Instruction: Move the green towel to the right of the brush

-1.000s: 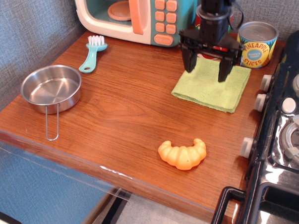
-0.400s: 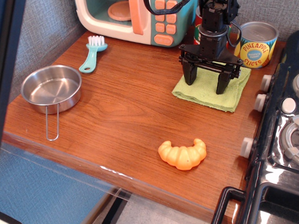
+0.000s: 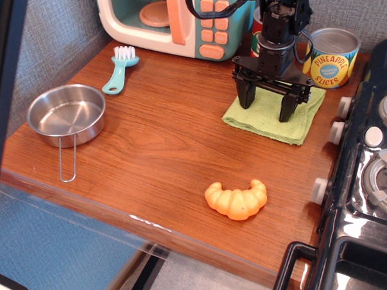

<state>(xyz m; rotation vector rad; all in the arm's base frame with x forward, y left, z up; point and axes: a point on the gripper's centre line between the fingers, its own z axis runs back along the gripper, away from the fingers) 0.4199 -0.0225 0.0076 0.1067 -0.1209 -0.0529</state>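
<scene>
While its two black fingers stand spread apart, the black robot gripper (image 3: pixel 267 113) points straight down with both tips on the flat yellow-green cloth towel (image 3: pixel 274 115), nothing clamped between them. Far off to its left lies the small teal-handled brush with white bristles (image 3: pixel 121 68). Just behind it on the right stands a yellow pineapple can (image 3: pixel 331 57).
</scene>
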